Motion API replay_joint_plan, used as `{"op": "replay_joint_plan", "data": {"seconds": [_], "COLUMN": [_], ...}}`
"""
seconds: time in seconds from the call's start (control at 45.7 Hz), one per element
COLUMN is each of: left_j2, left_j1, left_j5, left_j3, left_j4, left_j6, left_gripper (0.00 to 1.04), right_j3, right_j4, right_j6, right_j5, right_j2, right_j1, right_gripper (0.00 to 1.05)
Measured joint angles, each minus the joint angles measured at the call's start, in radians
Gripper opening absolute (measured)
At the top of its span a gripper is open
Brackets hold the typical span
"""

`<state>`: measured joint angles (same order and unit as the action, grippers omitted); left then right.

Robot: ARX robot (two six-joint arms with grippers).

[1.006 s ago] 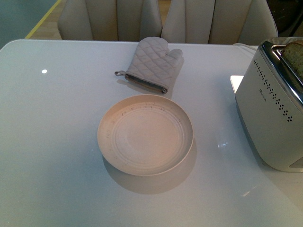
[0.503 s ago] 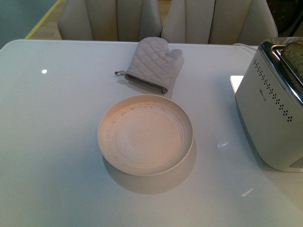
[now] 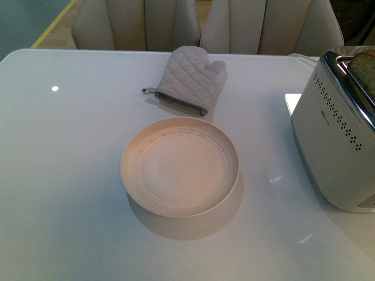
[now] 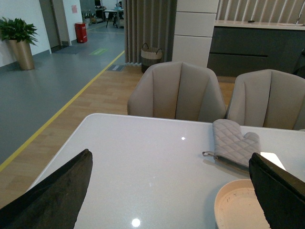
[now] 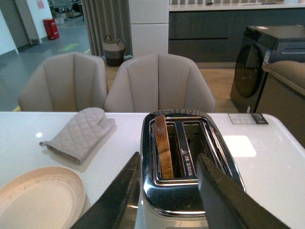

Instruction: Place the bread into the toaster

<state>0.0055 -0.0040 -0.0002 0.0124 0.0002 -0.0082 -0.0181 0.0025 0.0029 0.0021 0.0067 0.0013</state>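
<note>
While the bread (image 5: 164, 145) stands in the toaster (image 5: 186, 191) slot, both sets of fingers, left (image 4: 52, 202) and right (image 5: 224, 200), hang spread apart holding nothing above the tabletop (image 3: 70, 175).

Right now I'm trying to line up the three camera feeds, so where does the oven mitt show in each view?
Front view: the oven mitt lies at top centre, just beyond the plate.
Left wrist view: the mitt sits at right of middle, above the plate's rim.
Right wrist view: the mitt is at left of middle, left of the toaster.
Shared landmark: the plate, next to the mitt in all three.
</note>
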Motion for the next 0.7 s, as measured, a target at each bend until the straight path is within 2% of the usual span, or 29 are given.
{"op": "replay_joint_plan", "data": {"seconds": [0.197,0.372,0.7], "left_j2": [0.0,0.0,0.0], "left_j1": [0.0,0.0,0.0], "left_j5": [0.0,0.0,0.0], "left_j3": [0.0,0.0,0.0], "left_j4": [0.0,0.0,0.0], "left_j6": [0.0,0.0,0.0], "left_gripper": [0.98,0.98,0.98], "right_j3": [0.0,0.0,0.0], "right_j4": [0.0,0.0,0.0], "right_j6": [0.0,0.0,0.0], "right_j5": [0.0,0.0,0.0], "right_j2": [0.0,0.0,0.0], "right_j1": [0.0,0.0,0.0], "right_gripper": [0.66,0.97,0.96]}}
